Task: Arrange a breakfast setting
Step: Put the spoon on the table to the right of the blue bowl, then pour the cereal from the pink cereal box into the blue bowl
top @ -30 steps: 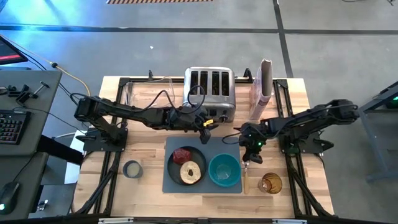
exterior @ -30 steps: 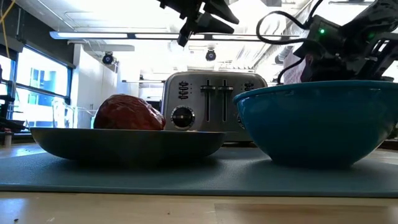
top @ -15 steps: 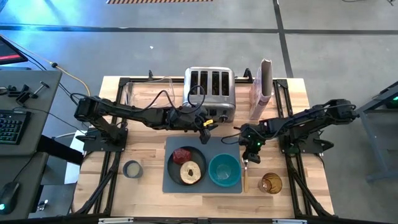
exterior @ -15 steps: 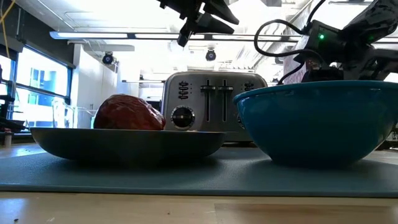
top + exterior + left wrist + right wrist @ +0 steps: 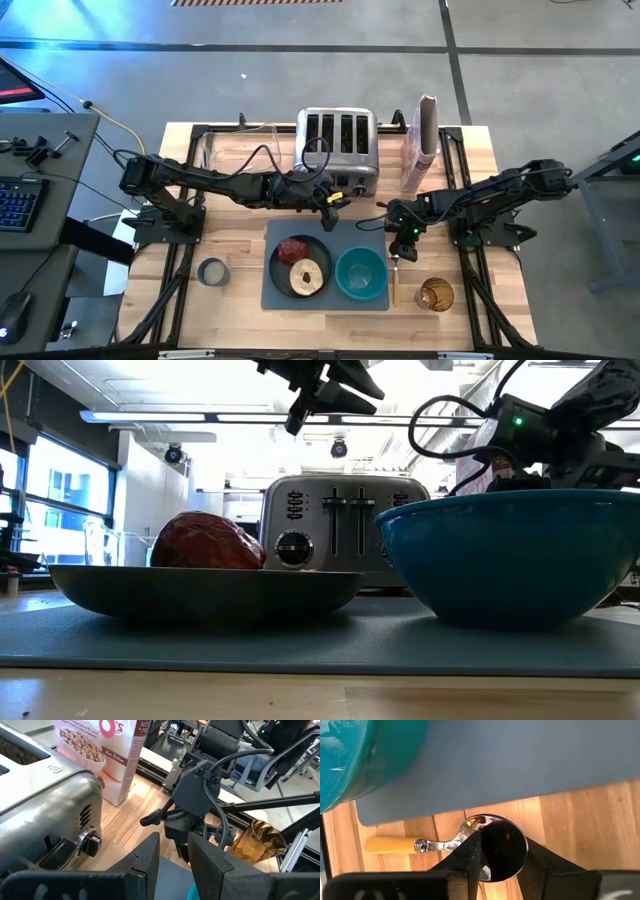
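Spoon placement: the right pincer (image 5: 497,857), fingers parted, is poised over the spoon (image 5: 445,842) lying beside the mat (image 5: 520,760); withdrawal is judged next. The left pincer (image 5: 172,857), narrowly parted, waits near the toaster (image 5: 45,805).

A grey mat (image 5: 325,243) carries a dark grey plate (image 5: 287,274), a dark-red lump (image 5: 293,249), a tan ring (image 5: 308,277) and a teal bowl (image 5: 361,274). The spoon (image 5: 445,842) has a yellow-orange wooden handle and a shiny chrome head. The bench (image 5: 235,245) is pale wood.
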You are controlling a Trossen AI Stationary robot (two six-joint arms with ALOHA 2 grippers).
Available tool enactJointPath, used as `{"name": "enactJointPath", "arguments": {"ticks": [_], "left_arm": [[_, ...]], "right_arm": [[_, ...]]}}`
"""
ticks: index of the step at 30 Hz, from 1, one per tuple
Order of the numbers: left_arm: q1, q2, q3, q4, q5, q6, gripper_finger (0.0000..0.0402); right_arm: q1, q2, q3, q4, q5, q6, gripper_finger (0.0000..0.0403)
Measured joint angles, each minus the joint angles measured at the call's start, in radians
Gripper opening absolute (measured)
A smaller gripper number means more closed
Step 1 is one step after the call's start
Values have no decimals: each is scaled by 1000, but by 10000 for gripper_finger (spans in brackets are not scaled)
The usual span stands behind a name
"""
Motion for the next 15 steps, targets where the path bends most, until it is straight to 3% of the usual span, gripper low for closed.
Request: {"name": "enactJointPath", "arguments": {"ticks": [15], "left_arm": [[-1,0,0,1,0,0,90]], "right_arm": [[0,-57,0,-68,14,23,138]]}}
